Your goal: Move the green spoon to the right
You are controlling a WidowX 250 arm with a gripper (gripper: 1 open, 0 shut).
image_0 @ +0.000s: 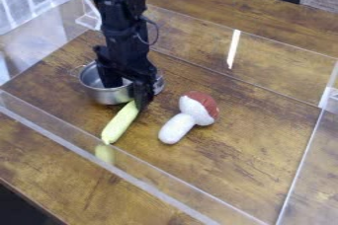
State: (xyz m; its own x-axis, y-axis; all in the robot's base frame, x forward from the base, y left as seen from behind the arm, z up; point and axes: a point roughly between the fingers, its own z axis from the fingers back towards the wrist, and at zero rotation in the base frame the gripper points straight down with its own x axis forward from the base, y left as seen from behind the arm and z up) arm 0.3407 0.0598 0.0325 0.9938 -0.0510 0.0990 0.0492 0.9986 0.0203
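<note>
The green spoon (119,122) is a slim yellow-green piece lying diagonally on the wooden table, its upper end pointing toward the pot. My gripper (136,98) hangs from the black arm directly above that upper end. It is open, with the pot's near wall between its fingers. Whether the fingertips touch the spoon I cannot tell.
A shiny steel pot (103,81) stands partly under the gripper at left. A white mushroom with a red-brown cap (187,118) lies right of the spoon. Clear acrylic walls (234,49) enclose the work area, and the front wall runs close to the spoon's lower end.
</note>
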